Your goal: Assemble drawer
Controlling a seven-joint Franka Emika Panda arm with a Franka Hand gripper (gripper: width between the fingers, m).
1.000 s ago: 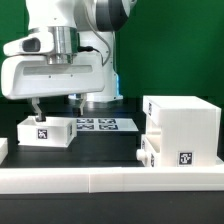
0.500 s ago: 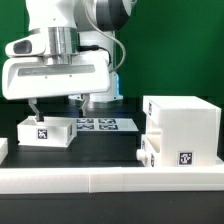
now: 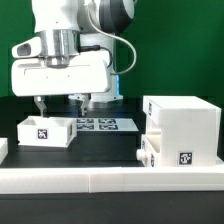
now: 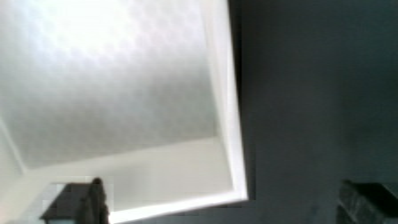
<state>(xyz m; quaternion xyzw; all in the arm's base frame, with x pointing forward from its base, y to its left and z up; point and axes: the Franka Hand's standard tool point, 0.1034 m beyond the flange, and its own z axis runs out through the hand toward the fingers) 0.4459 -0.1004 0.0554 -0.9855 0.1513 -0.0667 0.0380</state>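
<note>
A small white open-topped tray [image 3: 45, 131] with a square tag stands on the black table at the exterior view's left. My gripper [image 3: 61, 103] hangs just above it, open and empty. In the wrist view the gripper [image 4: 224, 205] straddles one wall of the tray [image 4: 125, 90]. One finger [image 4: 75, 200] is over the tray's inside. The other finger [image 4: 374, 200] is over bare black table. The large white cube housing [image 3: 185, 128] stands at the exterior view's right. A second tagged white part [image 3: 147, 152] sits against its lower left side.
The marker board [image 3: 100, 124] lies flat behind the tray, under the arm's base. A low white border wall [image 3: 100, 178] runs along the front. A small white piece [image 3: 3, 150] shows at the left edge. Green backdrop behind.
The gripper has shifted a little toward the exterior view's right over the tray. The tray and housing have not moved.
</note>
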